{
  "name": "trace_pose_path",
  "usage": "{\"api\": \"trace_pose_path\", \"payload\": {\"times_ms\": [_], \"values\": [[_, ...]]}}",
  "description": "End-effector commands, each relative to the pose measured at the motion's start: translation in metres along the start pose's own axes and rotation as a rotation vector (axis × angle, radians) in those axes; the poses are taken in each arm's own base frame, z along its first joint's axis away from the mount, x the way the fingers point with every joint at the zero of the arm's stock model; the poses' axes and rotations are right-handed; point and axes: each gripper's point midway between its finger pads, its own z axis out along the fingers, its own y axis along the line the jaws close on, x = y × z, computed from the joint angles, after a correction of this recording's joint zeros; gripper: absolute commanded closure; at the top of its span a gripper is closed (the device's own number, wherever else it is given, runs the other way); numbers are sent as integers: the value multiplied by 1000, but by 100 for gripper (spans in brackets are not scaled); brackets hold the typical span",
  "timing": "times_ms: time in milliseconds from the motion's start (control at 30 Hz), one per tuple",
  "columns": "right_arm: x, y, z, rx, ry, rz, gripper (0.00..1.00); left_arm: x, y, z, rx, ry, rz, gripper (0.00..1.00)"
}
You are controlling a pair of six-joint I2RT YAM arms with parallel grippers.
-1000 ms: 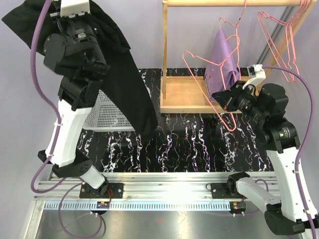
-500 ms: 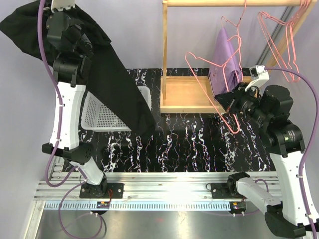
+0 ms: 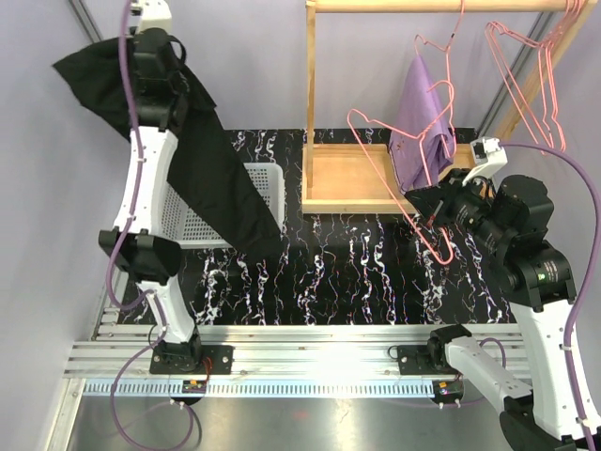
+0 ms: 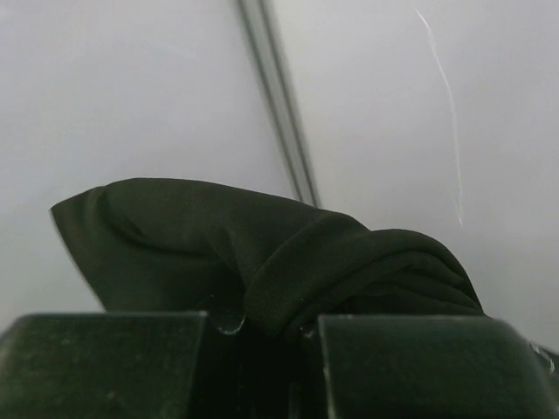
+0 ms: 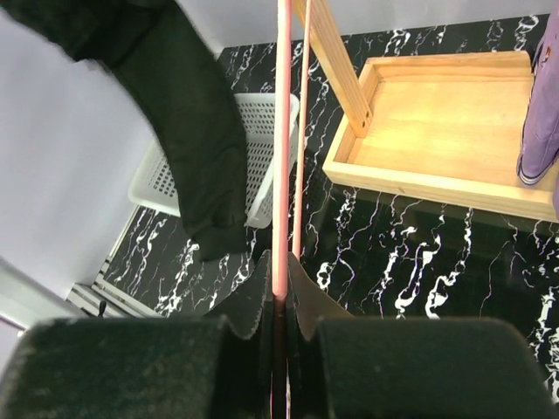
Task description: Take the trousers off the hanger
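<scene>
My left gripper [image 3: 150,70] is raised high at the far left and shut on the black trousers [image 3: 211,178], which hang down over the white basket [image 3: 221,202]; the bunched black cloth [image 4: 279,253] fills the lower middle of the left wrist view. My right gripper [image 3: 424,202] is shut on the wire of an empty pink hanger [image 3: 399,169], seen as a pink rod [image 5: 281,157] between its jaws. The purple trousers [image 3: 424,127] hang on another pink hanger [image 3: 441,66] from the wooden rack's rail; their hem [image 5: 541,131] shows at the right wrist view's edge.
A wooden rack [image 3: 366,174] with a tray base stands at the back centre. Two more empty pink hangers [image 3: 531,80] hang at its right end. The table [image 3: 357,272] is black marble. The basket also shows in the right wrist view [image 5: 262,166].
My left arm has swung back and to the left, lowering the black trousers over the basket. My right gripper with the pink hanger has barely moved.
</scene>
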Motion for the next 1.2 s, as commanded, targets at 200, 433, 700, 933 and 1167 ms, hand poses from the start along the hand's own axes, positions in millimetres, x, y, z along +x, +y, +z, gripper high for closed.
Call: {"api": "trace_pose_path", "payload": {"times_ms": [200, 433, 700, 933, 1167], "values": [[-3, 14, -2, -84, -31, -30, 100, -15, -119, -32, 147, -133, 169, 100], [-4, 24, -4, -134, -34, -19, 100, -27, -96, -68, 129, -139, 214, 100], [-5, 30, -2, -169, -32, 6, 100, -18, -49, -100, 94, -143, 188, 100], [-2, 27, 2, -158, -33, 20, 100, -32, -15, -129, 122, -94, -93, 100], [3, 25, 5, -158, -21, 36, 100, 10, -5, -147, 29, 50, -274, 100]]}}
